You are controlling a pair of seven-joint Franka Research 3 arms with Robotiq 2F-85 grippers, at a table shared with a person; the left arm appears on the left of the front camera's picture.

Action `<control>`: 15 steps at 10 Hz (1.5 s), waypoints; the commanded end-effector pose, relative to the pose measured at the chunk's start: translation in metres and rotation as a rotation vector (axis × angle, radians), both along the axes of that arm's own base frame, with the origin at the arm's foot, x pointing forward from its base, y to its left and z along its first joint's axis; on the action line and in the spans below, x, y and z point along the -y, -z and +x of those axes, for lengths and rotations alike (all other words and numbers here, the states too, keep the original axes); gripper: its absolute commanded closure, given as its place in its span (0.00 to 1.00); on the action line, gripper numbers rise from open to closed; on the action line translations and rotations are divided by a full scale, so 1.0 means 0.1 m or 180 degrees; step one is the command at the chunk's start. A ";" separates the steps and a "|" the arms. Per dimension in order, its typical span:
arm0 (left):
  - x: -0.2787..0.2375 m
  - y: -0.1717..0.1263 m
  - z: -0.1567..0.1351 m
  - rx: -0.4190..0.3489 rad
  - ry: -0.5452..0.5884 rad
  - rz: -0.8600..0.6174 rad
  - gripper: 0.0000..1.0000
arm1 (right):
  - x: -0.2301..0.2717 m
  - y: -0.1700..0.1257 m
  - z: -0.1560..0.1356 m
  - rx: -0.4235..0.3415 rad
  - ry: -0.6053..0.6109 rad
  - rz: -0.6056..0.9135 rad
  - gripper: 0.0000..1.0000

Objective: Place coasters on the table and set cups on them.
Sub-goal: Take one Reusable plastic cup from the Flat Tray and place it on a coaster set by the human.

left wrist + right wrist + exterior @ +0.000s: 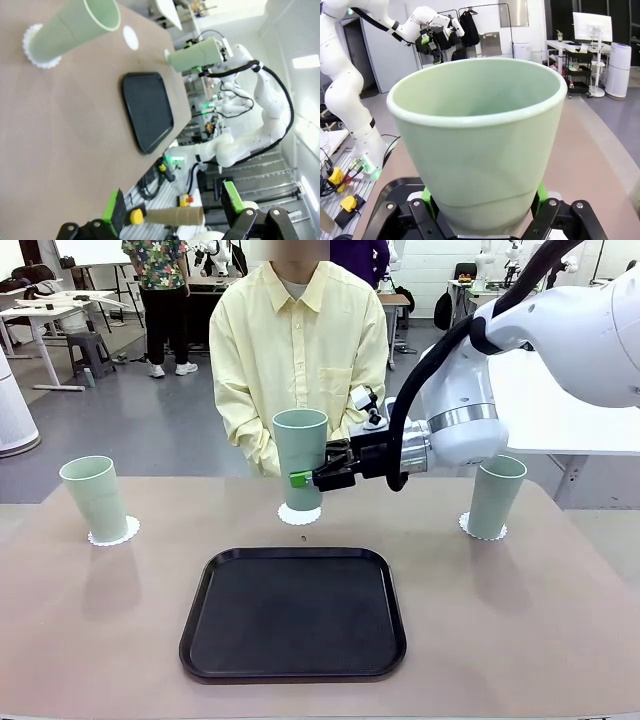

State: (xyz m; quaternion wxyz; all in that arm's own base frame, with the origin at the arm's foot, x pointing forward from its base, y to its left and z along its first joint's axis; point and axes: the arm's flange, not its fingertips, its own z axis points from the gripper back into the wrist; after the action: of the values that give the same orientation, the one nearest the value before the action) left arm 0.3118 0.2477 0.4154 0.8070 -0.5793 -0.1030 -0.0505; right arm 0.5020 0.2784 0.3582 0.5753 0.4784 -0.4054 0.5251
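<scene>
Right claw (306,478) grips the middle mint-green cup (300,455) at mid-height, upright over the centre coaster (300,514), likely for lifting it clear; left claw (172,210) hangs open above the tabletop (520,610)

No print, label, brand, number or sign can be read anywhere: the cups (300,455), the tray (293,613) and the counter (520,620) are plain.

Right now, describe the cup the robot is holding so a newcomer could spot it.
On the beige table, look past the black tray to its far edge. The middle cup is held in the air there over a lacy coaster; unlike both outer cups, the right gripper clamps its side.
</scene>
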 end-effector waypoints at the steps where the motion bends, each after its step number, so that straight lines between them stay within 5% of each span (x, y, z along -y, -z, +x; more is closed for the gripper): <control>1: -0.01 -0.01 -0.02 0.0001 0.0011 -0.0002 0.00 | 0.01 -0.03 0.01 0.0011 0.0013 0.0000 0.17; 9: -0.01 -0.01 -0.02 0.0001 0.0011 -0.0002 0.00 | 0.10 0.10 1.43 0.0010 -0.0745 -0.0027 0.17; 12: -0.01 -0.01 -0.02 0.0001 0.0011 -0.0002 0.00 | -0.06 0.16 1.57 0.0068 -0.0845 -0.0095 0.17; 15: -0.01 -0.01 -0.02 0.0001 0.0011 -0.0002 0.00 | 0.05 0.15 1.38 0.0121 -0.0753 -0.0021 0.17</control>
State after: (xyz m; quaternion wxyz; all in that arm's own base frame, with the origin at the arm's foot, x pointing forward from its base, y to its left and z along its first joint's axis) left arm 0.3118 0.2478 0.4154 0.8071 -0.5792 -0.1030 -0.0502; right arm 0.6472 0.2768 0.3403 0.5010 0.5120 -0.3515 0.6027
